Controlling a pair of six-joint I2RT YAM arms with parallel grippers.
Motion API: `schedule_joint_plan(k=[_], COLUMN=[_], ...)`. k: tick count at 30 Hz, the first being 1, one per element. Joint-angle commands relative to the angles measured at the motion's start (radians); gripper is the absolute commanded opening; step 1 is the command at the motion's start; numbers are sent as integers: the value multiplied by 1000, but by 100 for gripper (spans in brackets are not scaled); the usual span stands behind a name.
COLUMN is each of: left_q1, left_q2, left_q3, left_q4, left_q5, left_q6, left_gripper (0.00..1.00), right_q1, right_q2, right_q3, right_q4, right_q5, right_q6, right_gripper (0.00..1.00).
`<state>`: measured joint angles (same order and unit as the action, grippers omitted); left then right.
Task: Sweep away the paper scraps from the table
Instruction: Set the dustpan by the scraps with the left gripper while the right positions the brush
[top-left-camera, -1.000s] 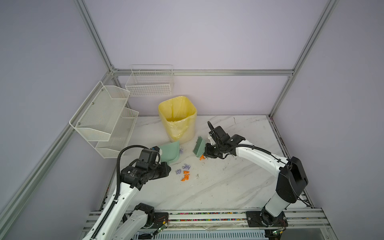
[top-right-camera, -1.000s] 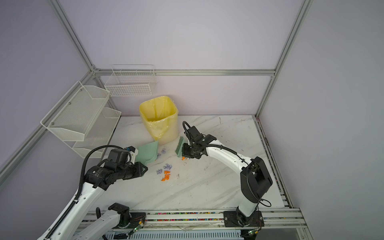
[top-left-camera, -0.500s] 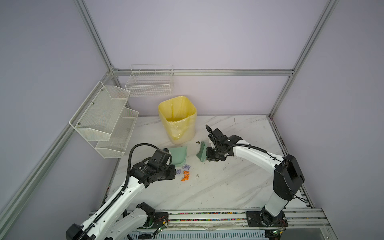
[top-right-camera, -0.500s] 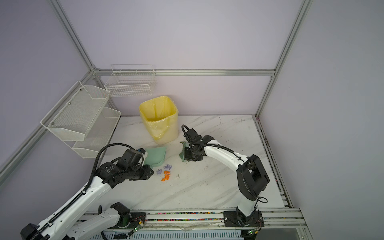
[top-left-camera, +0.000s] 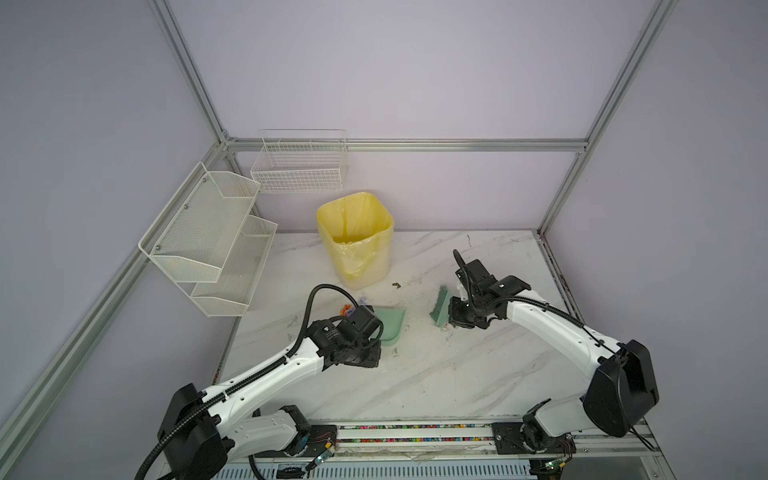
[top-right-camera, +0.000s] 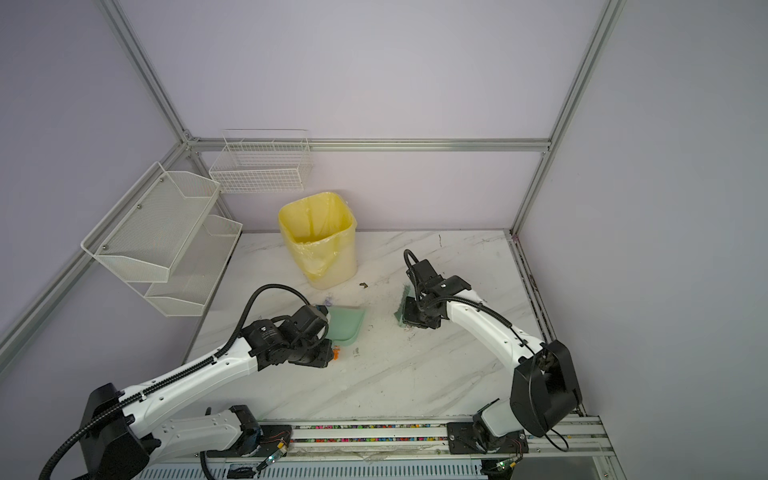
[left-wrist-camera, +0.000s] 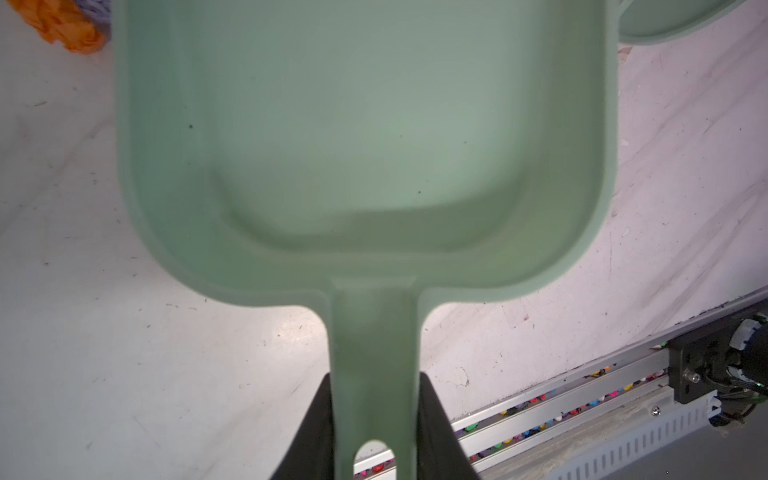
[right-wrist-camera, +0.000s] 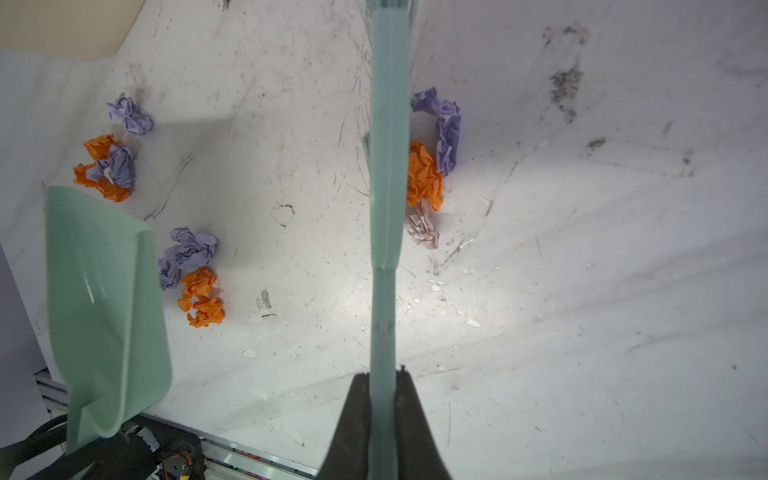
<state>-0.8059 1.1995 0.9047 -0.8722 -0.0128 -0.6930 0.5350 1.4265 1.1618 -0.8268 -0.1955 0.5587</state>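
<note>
The left arm reaches low over the bench from the front rail, its wrist bent down. The left tool is clenched on the handle of the green dustpan, whose open edge faces away from the robot's base. The right arm stretches in from the front right corner with its forearm sloping down toward the middle. The right tool is clamped tight on the thin handle of the green brush, which stands a short way from the dustpan. The right wrist view shows the paper scraps lying on the bench in three orange-and-lilac clumps: one touches the side of the brush and two lie just beside the dustpan. In both top views the left wrist hides most of them. The white marbled bench is scuffed and flecked with dark specks. A yellow-lined bin stands near the back wall, and white wire racks hang on the lilac walls.
</note>
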Motion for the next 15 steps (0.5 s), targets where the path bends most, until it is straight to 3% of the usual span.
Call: schedule_joint_plan(k=[1, 15], left_q1=[-38, -132], left_q2=[51, 205], left_q3=[146, 289], left_q4=[74, 70], left_q5=[-25, -26], left_q6=[-7, 16], left_gripper=[9, 9], right_q1=[-15, -41], right_q2=[-70, -144], right_q3=[7, 143], right_q4=[-58, -169], right_q5=[1, 40], right_q6=[-24, -60], right_gripper=[0, 0])
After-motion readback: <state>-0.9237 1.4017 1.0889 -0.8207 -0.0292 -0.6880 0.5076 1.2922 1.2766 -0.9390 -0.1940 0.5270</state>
